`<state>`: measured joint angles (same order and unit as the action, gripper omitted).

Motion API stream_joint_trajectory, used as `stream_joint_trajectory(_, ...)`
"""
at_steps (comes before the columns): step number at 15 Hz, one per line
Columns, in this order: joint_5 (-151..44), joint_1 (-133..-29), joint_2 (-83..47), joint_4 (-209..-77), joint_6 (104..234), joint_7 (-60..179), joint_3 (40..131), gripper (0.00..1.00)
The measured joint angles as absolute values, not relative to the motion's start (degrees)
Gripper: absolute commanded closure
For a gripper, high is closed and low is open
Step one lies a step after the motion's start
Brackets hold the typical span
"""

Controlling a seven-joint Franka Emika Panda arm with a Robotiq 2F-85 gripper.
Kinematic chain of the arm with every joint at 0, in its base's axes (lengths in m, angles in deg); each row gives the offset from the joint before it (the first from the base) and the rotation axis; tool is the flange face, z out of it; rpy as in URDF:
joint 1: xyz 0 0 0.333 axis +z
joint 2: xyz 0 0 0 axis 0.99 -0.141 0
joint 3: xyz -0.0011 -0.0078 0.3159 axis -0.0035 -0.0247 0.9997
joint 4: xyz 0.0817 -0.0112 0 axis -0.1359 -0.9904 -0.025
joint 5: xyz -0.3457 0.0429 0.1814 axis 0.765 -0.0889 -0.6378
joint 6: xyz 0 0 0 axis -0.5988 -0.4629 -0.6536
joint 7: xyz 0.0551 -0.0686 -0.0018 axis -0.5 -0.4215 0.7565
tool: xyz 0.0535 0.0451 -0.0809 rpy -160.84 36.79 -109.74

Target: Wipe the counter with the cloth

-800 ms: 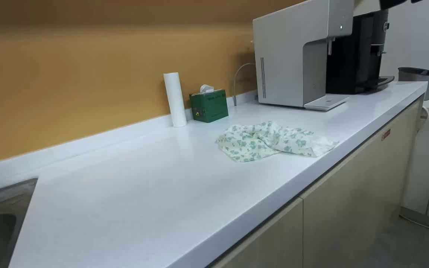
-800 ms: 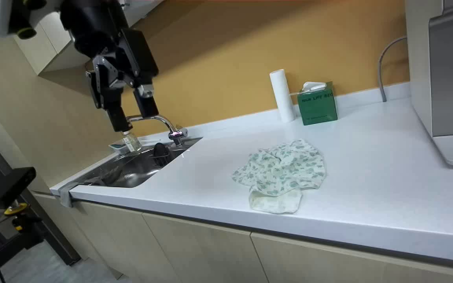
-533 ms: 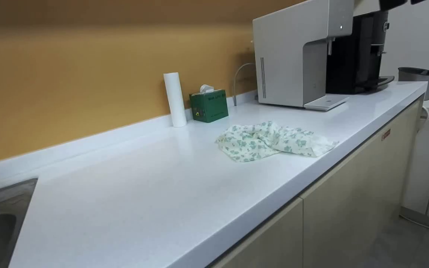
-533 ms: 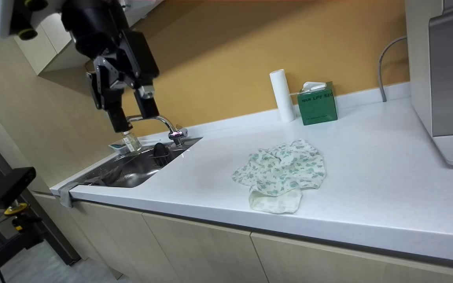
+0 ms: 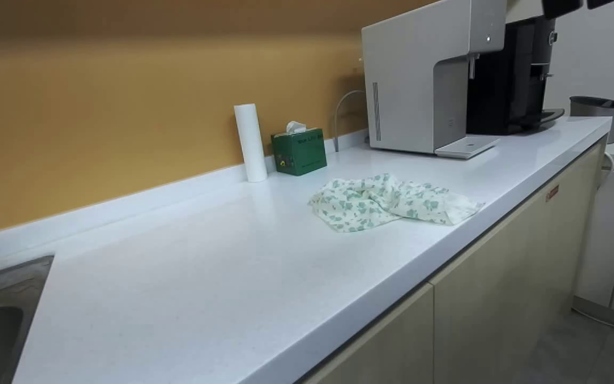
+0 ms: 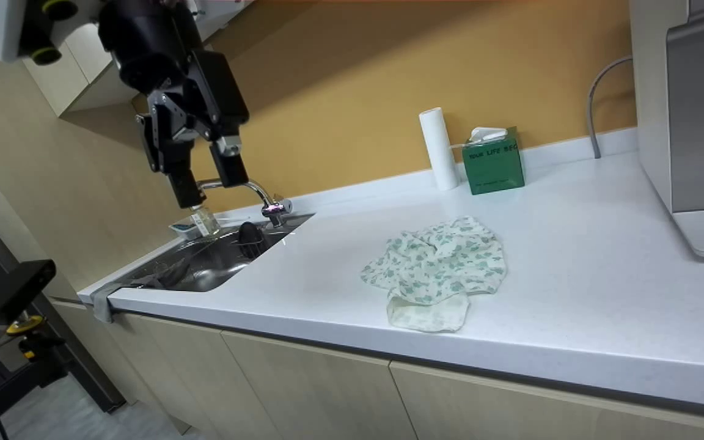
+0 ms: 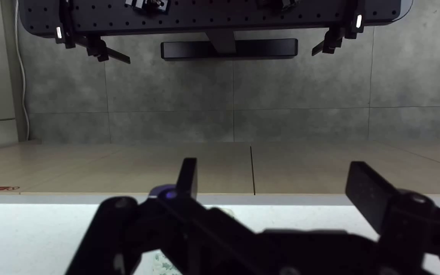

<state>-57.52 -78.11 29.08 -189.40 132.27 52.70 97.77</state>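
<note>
Since the gripper (image 6: 214, 192) is spread wide with nothing in it, I'd call this the pre-grab stage; the cloth (image 6: 437, 270) sits crumpled on the counter (image 6: 584, 287) well below it, so next move's probably lowering to pinch a fold.

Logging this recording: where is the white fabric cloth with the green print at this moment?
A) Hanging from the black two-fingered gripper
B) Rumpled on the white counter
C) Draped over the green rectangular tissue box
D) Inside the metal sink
B: both exterior views show the white fabric cloth lying rumpled on the white counter, while the black two-fingered gripper hangs open, apart from it.
</note>
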Motion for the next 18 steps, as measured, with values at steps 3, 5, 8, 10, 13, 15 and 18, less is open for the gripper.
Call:
stream_joint_trajectory(3, -57.52, -78.11, 29.04, -189.4, 132.27, 52.71, 97.77, 0.0)
stream_joint_trajectory(5, -57.52, -78.11, 28.98, -189.4, 132.27, 52.71, 97.77, 0.0)
stream_joint_trajectory(8, -57.31, -78.13, 28.95, -189.41, 132.53, 52.59, 97.79, 0.0)
stream_joint_trajectory(10, -56.81, -79.49, 26.76, -189.52, 141.57, 50.87, 97.74, 0.0)
stream_joint_trajectory(13, -57.59, -80.8, 19.1, -188.7, 150.49, 52.62, 96.4, 0.0)
stream_joint_trajectory(15, -57.61, -80.78, 15.85, -187.51, 151.27, 53.06, 95.97, 0.0)
stream_joint_trajectory(18, -57.65, -80.6, 15.4, -186.68, 151.24, 53.11, 95.97, 0.0)
